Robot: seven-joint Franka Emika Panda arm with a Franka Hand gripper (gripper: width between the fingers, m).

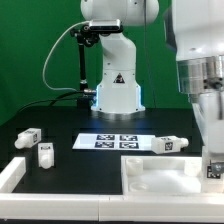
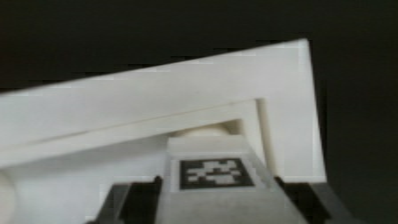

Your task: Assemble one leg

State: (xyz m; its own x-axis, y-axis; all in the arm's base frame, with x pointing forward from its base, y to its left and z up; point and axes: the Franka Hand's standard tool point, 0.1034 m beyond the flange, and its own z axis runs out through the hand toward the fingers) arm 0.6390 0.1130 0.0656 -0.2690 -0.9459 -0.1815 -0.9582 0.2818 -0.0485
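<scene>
The gripper [image 1: 212,168] hangs at the worktop's near corner on the exterior view's right, its fingers [image 2: 125,203] closed on a leg [image 2: 215,172] held upright between them, tag face toward the wrist camera. Directly below lies the tabletop [image 1: 160,184], a large white tray-like square with raised walls, filling that near corner; in the wrist view the held leg sits over an inner corner of the tabletop [image 2: 160,110], though whether it touches the floor there cannot be told. Just behind the tabletop, a second leg [image 1: 168,144] lies on its side on the black worktop [image 1: 60,125], near the end of the marker board [image 1: 112,141], which lies flat in the middle. Toward the worktop's edge on the exterior view's left, two more legs are close together: one [image 1: 28,137] lying farther back, one [image 1: 45,153] lying nearer the front. A white frame piece [image 1: 12,172] runs along the near corner on that side (only partly in view). The robot base [image 1: 118,85] stands at the far edge. Open black surface remains between the marker board and the left-hand legs.
</scene>
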